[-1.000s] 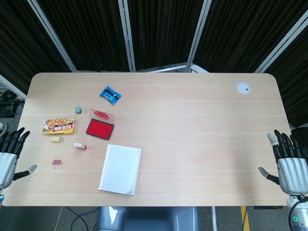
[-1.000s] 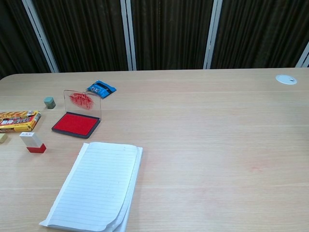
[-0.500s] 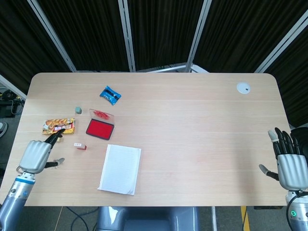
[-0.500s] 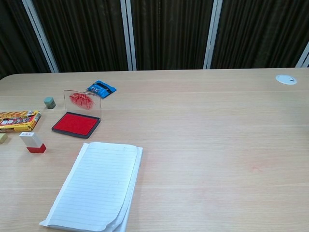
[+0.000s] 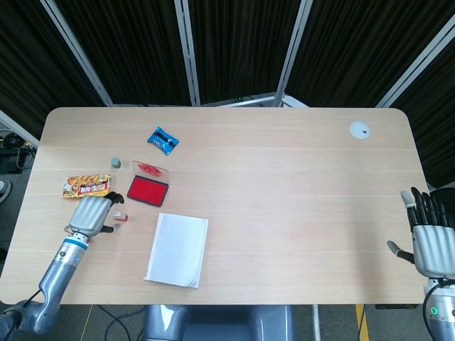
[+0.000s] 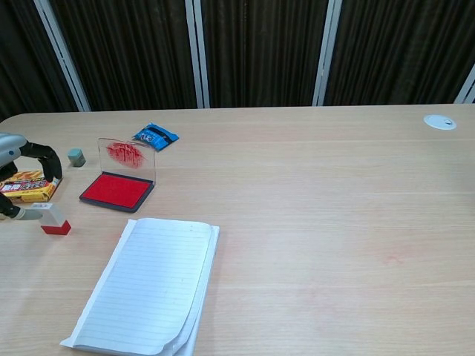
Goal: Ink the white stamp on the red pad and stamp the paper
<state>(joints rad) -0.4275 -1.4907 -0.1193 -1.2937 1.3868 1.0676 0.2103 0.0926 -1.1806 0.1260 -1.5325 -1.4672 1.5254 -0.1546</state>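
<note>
The white stamp (image 5: 119, 216) with a red base stands upright on the table, left of the lined paper (image 5: 178, 249) and below the open red ink pad (image 5: 147, 190). My left hand (image 5: 92, 213) is right beside the stamp on its left. In the chest view its fingers (image 6: 46, 159) arch above the stamp (image 6: 52, 217) and the thumb lies close to the stamp's left side; no firm hold shows. The pad (image 6: 116, 190) has its clear lid upright. The paper (image 6: 148, 285) lies flat. My right hand (image 5: 432, 245) hangs open off the table's right edge.
An orange snack box (image 5: 87, 186) lies just above my left hand. A grey-green cube (image 5: 116, 163) and a blue packet (image 5: 163, 140) sit further back. A white disc (image 5: 360, 130) is set in the table at the far right corner.
My left hand has travelled from the table's left edge rightward to the stamp and entered the chest view. My right hand has sunk slightly.
</note>
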